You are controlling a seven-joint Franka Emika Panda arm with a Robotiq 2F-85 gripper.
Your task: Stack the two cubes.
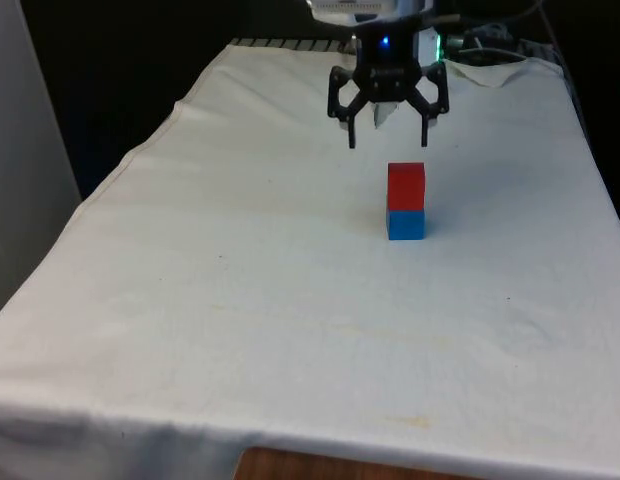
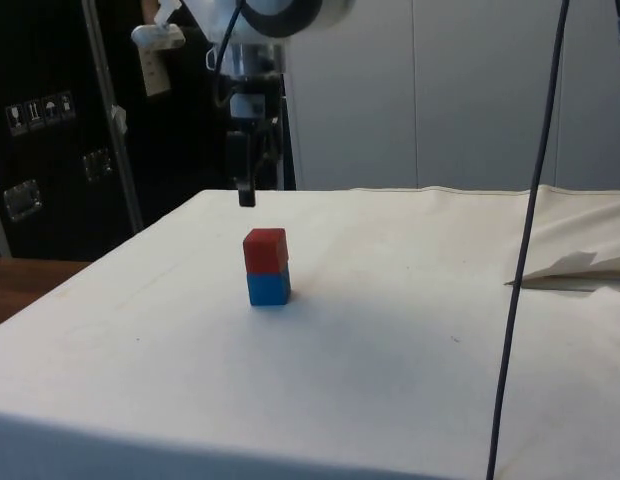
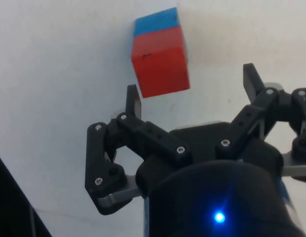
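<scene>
red cube (image 1: 406, 186) sits on top of the blue cube (image 1: 406, 225), faces roughly flush, the two touching as one short stack on the white cloth (image 1: 240, 300). stack is right of centre in the front view, in the far half of the table. side view has the same stack: red cube (image 2: 265, 250) over blue cube (image 2: 269, 288), upright, no visible tilt. gripper (image 1: 388, 135) hangs in the air above the stack and a bit toward the front camera's end, clear of both cubes. claw is spread wide, holding nothing, fingers (image 3: 134, 100) apart with bare cloth between them. wrist view looks down on the red cube (image 3: 160, 61) with a strip of the blue cube (image 3: 157, 21) showing past it.
</scene>
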